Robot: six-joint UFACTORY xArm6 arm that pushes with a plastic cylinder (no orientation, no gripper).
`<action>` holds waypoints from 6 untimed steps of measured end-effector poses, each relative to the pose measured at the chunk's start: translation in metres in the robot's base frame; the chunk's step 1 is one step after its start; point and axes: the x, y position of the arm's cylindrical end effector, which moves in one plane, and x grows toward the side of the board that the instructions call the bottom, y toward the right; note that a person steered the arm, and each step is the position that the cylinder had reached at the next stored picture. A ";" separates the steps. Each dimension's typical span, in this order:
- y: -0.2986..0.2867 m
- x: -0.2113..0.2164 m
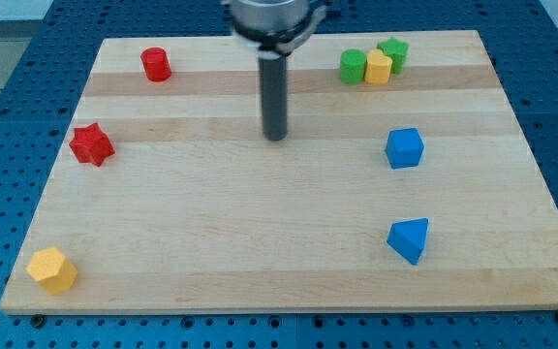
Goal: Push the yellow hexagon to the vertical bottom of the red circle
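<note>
No hand is fitted to this arm, so whether anything is spread or pressed together cannot be told; only a dark rod is seen, and my tip is set down on the counter near the middle of its upper half, touching no block. The rod's mount is cut off by the view's top edge.

From the view's left, the yellow hexagon is found in the bottom left corner of the counter, well apart from my tip. Above it, a red star is placed near the left edge. A red circle, seen as a short cylinder, is placed near the top left, well above the hexagon and somewhat to its right.

Right of my tip, three blocks are clustered at the top: a green cylinder, a small yellow block whose shape is hard to make out, and a green star partly hidden behind it. Lower on the right, a blue cube and a blue triangular block are set well apart.
</note>
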 end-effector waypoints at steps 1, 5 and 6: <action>-0.041 0.059; -0.155 0.208; -0.181 0.207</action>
